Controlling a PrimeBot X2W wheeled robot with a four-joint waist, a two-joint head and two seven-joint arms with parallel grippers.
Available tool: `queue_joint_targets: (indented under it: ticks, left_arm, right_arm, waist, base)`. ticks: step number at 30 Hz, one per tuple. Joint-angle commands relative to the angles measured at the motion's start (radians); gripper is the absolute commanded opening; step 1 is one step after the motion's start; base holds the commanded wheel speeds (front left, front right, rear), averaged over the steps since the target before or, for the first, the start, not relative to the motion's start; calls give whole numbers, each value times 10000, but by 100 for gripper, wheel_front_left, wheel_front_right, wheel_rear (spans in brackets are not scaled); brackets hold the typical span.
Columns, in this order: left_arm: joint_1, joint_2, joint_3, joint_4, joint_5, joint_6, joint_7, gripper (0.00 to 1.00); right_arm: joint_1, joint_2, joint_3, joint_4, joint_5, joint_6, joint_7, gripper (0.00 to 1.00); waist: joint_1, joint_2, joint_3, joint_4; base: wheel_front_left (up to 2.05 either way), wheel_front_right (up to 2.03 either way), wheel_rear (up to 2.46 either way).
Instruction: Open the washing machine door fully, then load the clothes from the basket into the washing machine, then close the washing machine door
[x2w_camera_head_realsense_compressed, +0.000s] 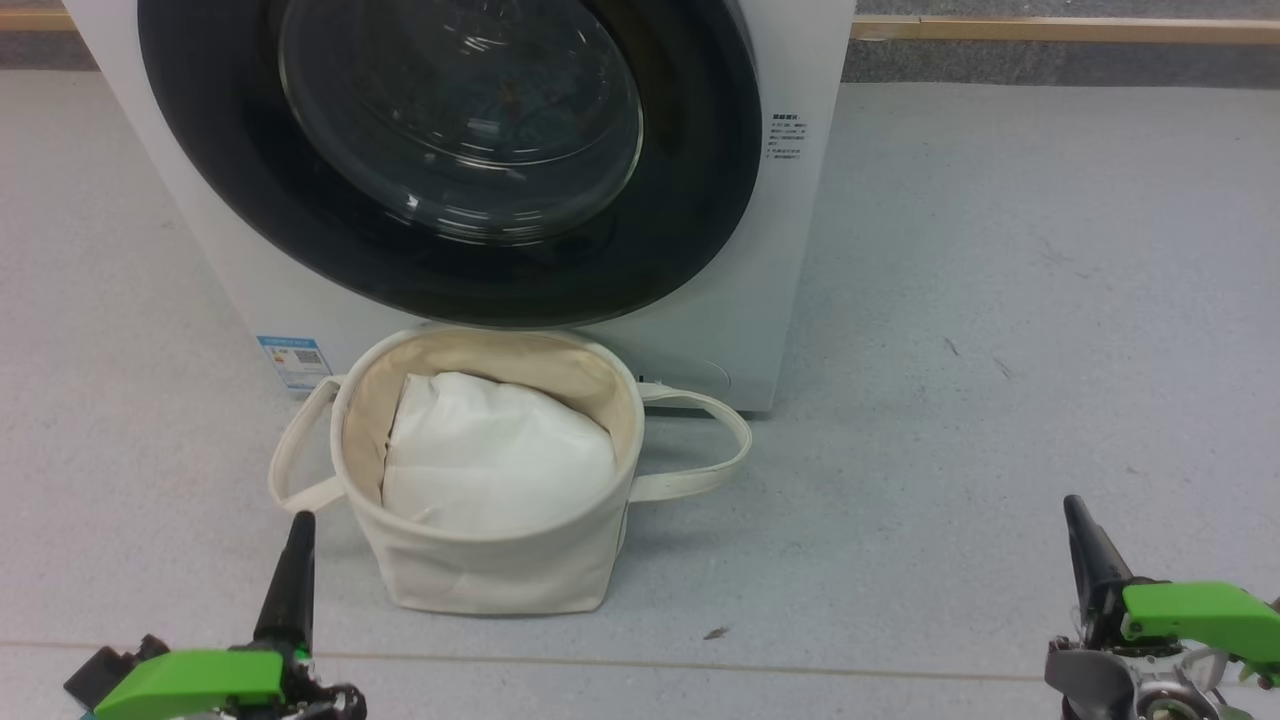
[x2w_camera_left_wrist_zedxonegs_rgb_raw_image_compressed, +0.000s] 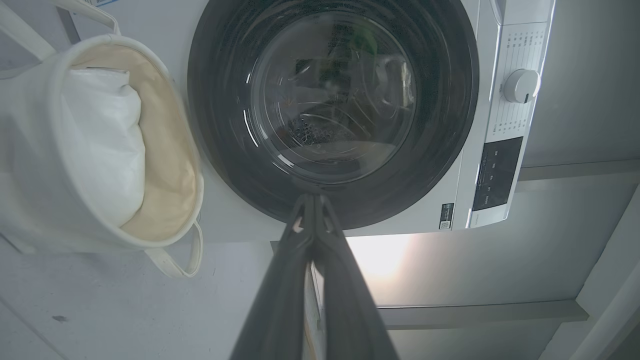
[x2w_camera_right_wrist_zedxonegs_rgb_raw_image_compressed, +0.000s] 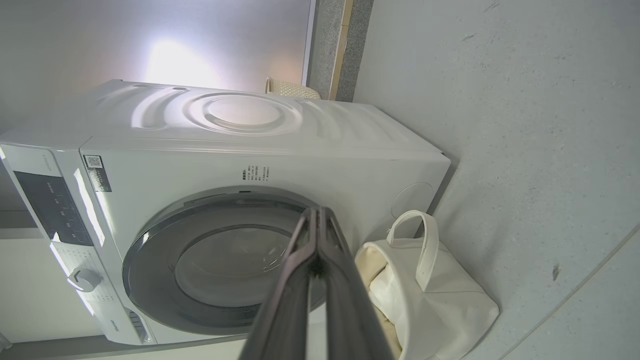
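One big round washing machine door (x2w_camera_head_realsense_compressed: 450, 140) fills the upper centre of the head view. It sits shut, flush w/ the white washing machine (x2w_camera_head_realsense_compressed: 800, 270): glossy black rim, bulging clear glass in the middle. Judgement: rigid, fairly heavy, swings on a hinge, and the latch prob. needs a firm tug. The rim looks slick, so pinching its face won't do; better to hook a finger behind the rim edge. In the right wrist view a slight notch in the rim sits on the side by the printed label (x2w_camera_right_wrist_zedxonegs_rgb_raw_image_compressed: 255, 173), likely the pull spot. Hinge side: can't tell. Glass = don't knock.

Just below, at lower centre, the basket (x2w_camera_head_realsense_compressed: 480, 575) stands on the floor (x2w_camera_head_realsense_compressed: 1000, 300), close against the machine front, w/ looped handles (x2w_camera_head_realsense_compressed: 690, 400) out to each side. On top inside lies white padding (x2w_camera_head_realsense_compressed: 500, 460). Where the clothes are, can't tell: under the padding, or behind the dark glass. They'd be soft, light & floppy, so pinch a fold & lift high. The basket looks light enough to tip or drag along.

Blue sticker (x2w_camera_head_realsense_compressed: 293, 362) sits at the machine's base, left of the basket.

Left gripper (x2w_camera_head_realsense_compressed: 297, 535) is at lower left, right gripper (x2w_camera_head_realsense_compressed: 1080, 525) at lower right. Both have fingers pressed together, hold nothing, and are well apart from door & basket.
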Motion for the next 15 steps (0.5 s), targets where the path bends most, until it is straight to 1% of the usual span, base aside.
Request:
queue_joint_targets:
  ticks: [1,13,15]
  left_arm:
    - [-245,41,406,-465,-216,38,80,0]
    - [-140,-135,636,-727,-1205,43,433,0]
    - [-136,-142,646,-739,-1249,43,448,0]
  right_arm:
    - [-239,31,133,-412,261,0,149,0]
    - [-216,179,-64,-495,1386,0,504,0]
    - [-215,186,-73,-498,1436,0,520,0]
  waist:
    - [0,1,-5,-9]
    - [0,1,-47,-87]
    - [0,1,-49,-90]
  base:
    - [0,0,0]
    - [0,0,0]
    - [0,0,0]
